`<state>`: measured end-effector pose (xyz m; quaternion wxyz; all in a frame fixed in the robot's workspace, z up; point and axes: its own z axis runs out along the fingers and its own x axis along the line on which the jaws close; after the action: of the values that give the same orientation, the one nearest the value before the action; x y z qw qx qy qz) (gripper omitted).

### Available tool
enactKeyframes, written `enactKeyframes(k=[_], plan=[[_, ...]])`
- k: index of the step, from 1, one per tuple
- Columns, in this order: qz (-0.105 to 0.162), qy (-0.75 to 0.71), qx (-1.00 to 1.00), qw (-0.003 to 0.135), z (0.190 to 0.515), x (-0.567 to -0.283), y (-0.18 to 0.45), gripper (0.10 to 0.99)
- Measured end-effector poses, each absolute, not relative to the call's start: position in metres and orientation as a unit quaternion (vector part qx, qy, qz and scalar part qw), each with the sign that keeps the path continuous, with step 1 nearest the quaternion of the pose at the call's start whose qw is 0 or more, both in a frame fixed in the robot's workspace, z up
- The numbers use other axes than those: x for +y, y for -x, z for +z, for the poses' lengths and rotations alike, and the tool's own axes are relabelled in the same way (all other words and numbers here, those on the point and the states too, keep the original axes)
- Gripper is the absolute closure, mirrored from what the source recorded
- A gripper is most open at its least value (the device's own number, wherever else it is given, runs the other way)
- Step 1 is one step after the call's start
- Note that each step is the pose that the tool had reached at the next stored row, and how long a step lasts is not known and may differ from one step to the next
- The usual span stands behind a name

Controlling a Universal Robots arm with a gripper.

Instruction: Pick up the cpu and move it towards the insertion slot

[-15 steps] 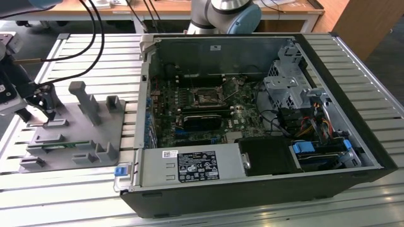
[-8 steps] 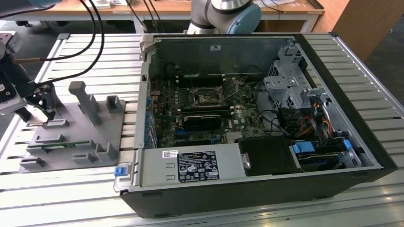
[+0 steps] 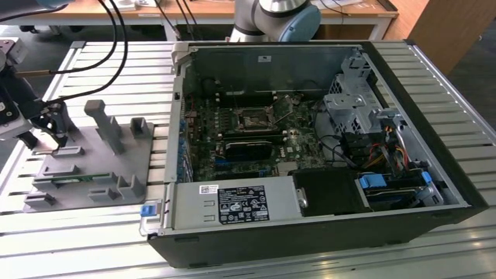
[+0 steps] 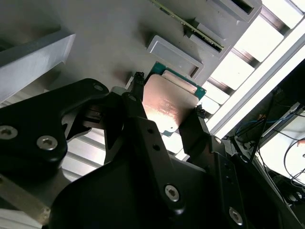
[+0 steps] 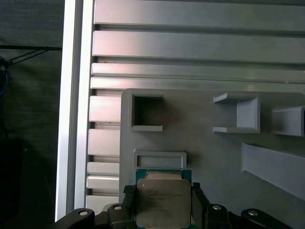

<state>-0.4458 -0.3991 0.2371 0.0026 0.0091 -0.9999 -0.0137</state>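
Silver cpu (image 5: 163, 202) pinched in gripper (image 5: 163, 192) (over gray tray (image 5: 200, 138))

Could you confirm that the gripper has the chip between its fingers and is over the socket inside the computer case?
Not quite. The gripper does have the chip between its fingers, but it is over the gray tray, outside the computer case and apart from the socket, as the exterior view shows at its left.

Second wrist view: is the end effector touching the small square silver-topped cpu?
Touching. The second wrist view shows the black fingers of the end effector against opposite edges of the small square silver-topped cpu, with no gap.
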Motion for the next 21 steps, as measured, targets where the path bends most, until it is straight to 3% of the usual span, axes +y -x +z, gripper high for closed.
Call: enactKeyframes(k=[21], plan=[[-0.010, -0.009, -1.000, 0.003, 0.2415, -0.3964, 0.4458, 0.541]])
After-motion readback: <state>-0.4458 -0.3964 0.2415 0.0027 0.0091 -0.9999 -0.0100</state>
